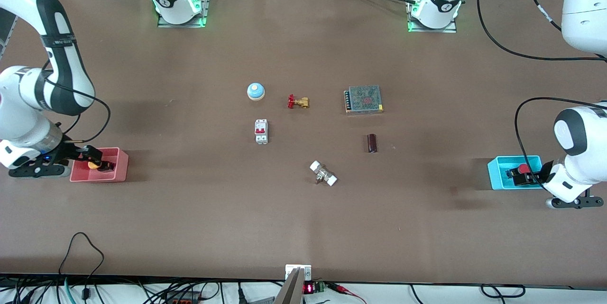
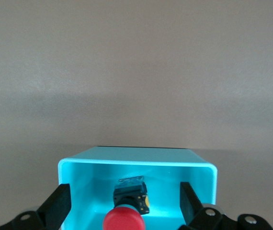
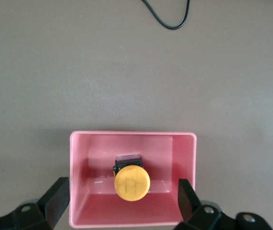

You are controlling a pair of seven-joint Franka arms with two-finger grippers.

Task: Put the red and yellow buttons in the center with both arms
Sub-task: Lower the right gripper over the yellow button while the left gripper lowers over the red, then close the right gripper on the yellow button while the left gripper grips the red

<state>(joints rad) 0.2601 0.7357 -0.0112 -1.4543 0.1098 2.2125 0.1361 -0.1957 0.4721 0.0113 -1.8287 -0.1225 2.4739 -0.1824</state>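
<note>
The yellow button [image 1: 93, 165] lies in the pink tray [image 1: 121, 171] at the right arm's end of the table. My right gripper [image 1: 100, 160] hangs open over that tray, and in the right wrist view the button [image 3: 132, 182] sits between the spread fingers [image 3: 56, 201]. The red button [image 1: 523, 169] lies in the cyan tray [image 1: 498, 176] at the left arm's end. My left gripper [image 1: 520, 177] is open over it, and the left wrist view shows the red cap [image 2: 123, 220] between its fingers [image 2: 190, 205]. The brown tabletop center [image 1: 303, 209] holds several objects.
Mid-table stand a blue dome bell [image 1: 255, 91], a brass valve with red handwheel [image 1: 298, 101], a mesh-topped metal box [image 1: 363, 99], a white circuit breaker [image 1: 261, 131], a dark cylinder [image 1: 372, 143] and a white-ended fitting [image 1: 323, 173].
</note>
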